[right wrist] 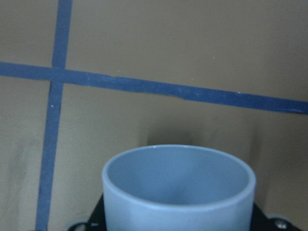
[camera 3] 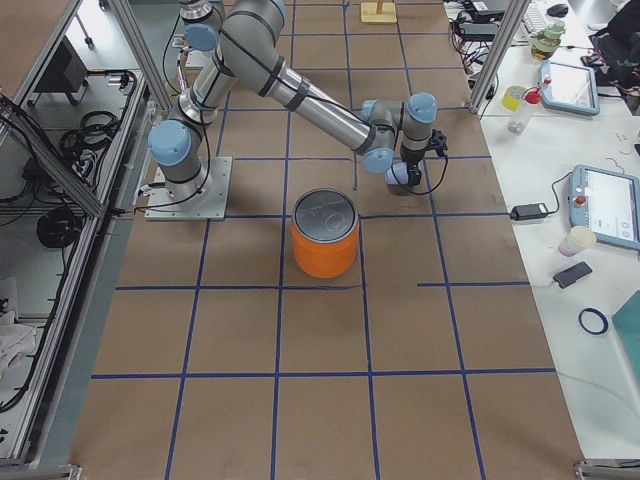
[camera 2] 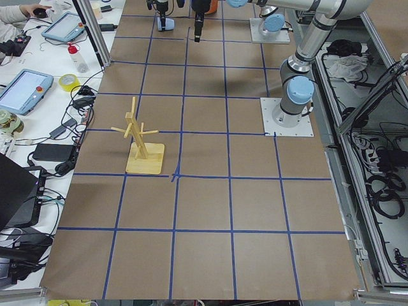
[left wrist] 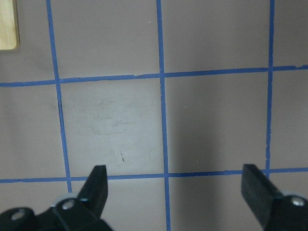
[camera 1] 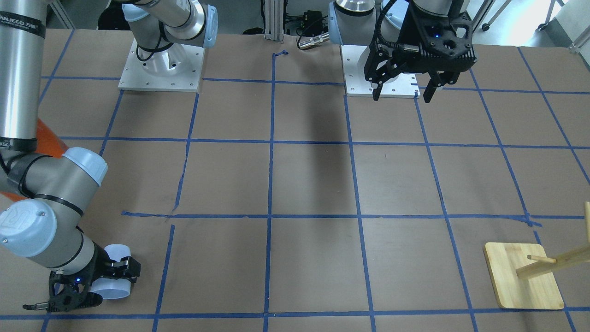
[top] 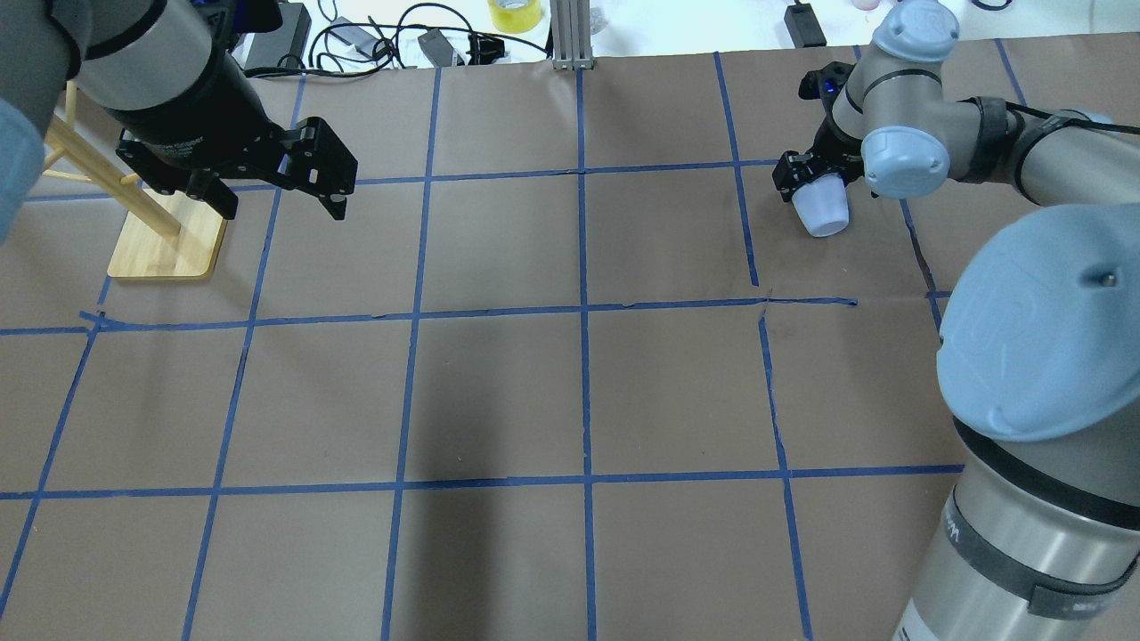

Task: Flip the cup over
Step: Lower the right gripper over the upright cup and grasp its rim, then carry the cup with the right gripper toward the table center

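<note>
The right gripper (camera 1: 103, 282) is closed around the cup (top: 824, 214), one finger (camera 1: 123, 268) lying across its pale side, and holds it tilted low over the brown tabletop (top: 499, 392). I cannot tell whether the cup touches the paper. In the overhead view this happens in the far right part of the tabletop, just beyond a line of the blue tape grid (top: 583, 312). The right wrist view shows the cup's open mouth with its thin light rim and bluish inside, filling the lower middle of the picture below and to the right of a tape crossing. The left gripper (camera 1: 403, 90) hangs above the tabletop on the left side, near its arm's mounting plate (camera 1: 392, 87), with its fingers (left wrist: 98, 185) spread wide and nothing between them but bare paper and tape. A wooden peg stand (camera 1: 523, 276) sits on its flat square base at the far left. An orange can with a silver top (camera 3: 325, 245) stands upright on the right side, nearer the robot than the cup and well apart from it.
</note>
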You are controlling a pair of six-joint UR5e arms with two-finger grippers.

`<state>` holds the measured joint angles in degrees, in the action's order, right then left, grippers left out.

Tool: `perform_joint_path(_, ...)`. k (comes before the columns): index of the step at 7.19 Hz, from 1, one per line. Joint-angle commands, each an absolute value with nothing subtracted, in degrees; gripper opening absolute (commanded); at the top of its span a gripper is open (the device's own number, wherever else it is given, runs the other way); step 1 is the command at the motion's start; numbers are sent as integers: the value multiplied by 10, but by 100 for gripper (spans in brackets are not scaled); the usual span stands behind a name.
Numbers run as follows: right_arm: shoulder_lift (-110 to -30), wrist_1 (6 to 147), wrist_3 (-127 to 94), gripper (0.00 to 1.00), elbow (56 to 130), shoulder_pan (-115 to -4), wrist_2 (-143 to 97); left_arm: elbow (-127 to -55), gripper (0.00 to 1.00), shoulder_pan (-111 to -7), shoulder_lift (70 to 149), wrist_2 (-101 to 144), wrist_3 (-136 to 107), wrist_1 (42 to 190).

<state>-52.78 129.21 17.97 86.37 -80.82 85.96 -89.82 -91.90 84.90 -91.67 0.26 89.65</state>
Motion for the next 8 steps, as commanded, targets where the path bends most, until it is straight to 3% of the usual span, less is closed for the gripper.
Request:
perform_joint_path(1,-548,1291,246,55,860,-857,856,-898,100,-918,849,-917,3,896)
perform_joint_path(4,-559,1305,371,54,851,-1007,864,-898,100,-918,849,-917,3,896)
perform_joint_path(8,-548,1366,618,47,859,-1118,866,-898,100,-918,849,-917,3,896)
